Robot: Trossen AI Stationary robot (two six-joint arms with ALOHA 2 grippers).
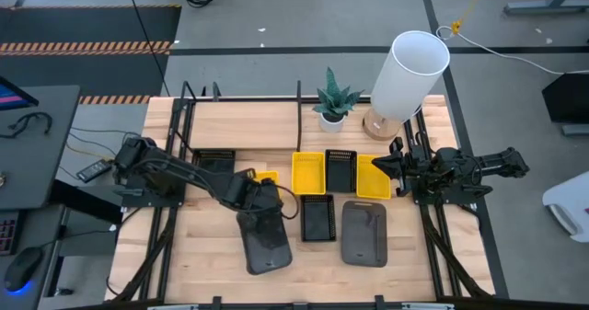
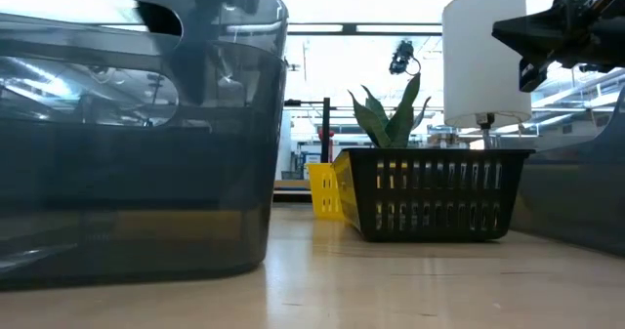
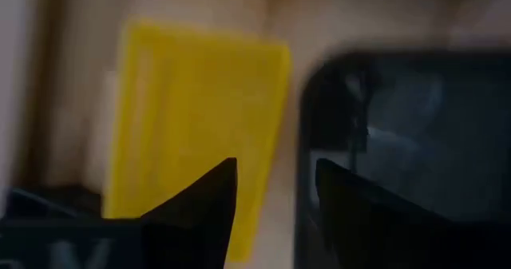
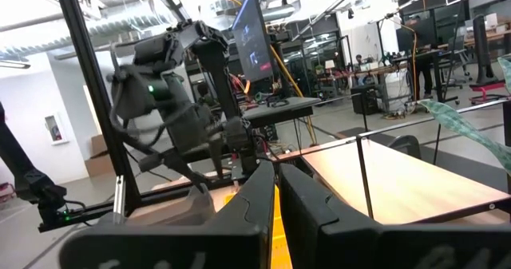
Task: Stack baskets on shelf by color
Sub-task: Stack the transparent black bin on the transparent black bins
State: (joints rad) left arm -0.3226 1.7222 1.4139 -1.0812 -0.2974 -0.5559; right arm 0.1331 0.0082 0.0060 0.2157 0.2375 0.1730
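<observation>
Hovering low with the left jaws spread, right at the near rim of the grey basket (image 1: 265, 241), which lies on the worktop (image 1: 212, 255) straight beyond the fingertips. Leaves a yellow tray (image 3: 192, 125) just beside one fingertip, on the outer side of the gap. Risks closing on nothing, or on the wrong wall: hard to tell from the wrist view whether the grey rim sits inside the gap or only touches the inner face of one finger. Could mean a one-sided push instead of a pinch, skidding the grey basket over the smooth wood, or catching the yellow tray.

Holding the right jaws closed to a thin slit with yellow showing in it, empty and well above the yellow basket (image 1: 373, 177) at the end of the row along the shelf (image 1: 267, 155). Looks like a thin edge grip, so liable to let the basket swing or slip once raised. Puts a black basket (image 1: 340, 170) just past the tips and the lamp (image 1: 409, 71) close behind the wrist, both easy to clip.
</observation>
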